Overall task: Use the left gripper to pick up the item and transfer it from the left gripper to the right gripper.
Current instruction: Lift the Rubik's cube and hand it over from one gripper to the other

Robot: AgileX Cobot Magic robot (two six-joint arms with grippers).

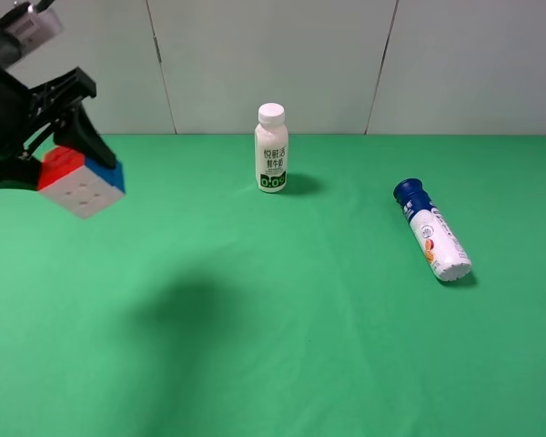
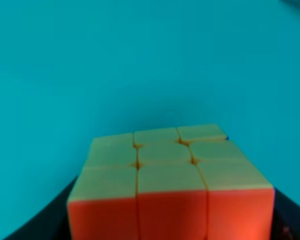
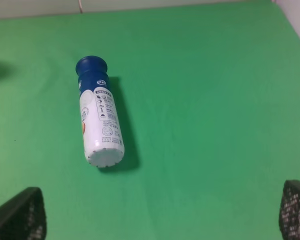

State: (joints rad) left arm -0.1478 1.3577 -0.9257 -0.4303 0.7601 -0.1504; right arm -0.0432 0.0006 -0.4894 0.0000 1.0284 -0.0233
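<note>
The puzzle cube (image 1: pixel 82 182), with red, blue and white faces showing, hangs high above the green table at the far left. My left gripper (image 1: pixel 59 162) is shut on it, black fingers on either side. In the left wrist view the cube's orange face (image 2: pixel 170 185) fills the lower middle, with dark finger edges beside it. My right gripper does not show in the exterior high view. In the right wrist view it (image 3: pixel 157 212) is open and empty, with its two fingertips (image 3: pixel 20 217) far apart above the table.
A white drink bottle (image 1: pixel 271 150) stands upright at the back middle. A white tube with a blue cap (image 1: pixel 434 232) lies on its side at the right; it also shows in the right wrist view (image 3: pixel 100 120). The cube's shadow falls on the green cloth (image 1: pixel 191 309).
</note>
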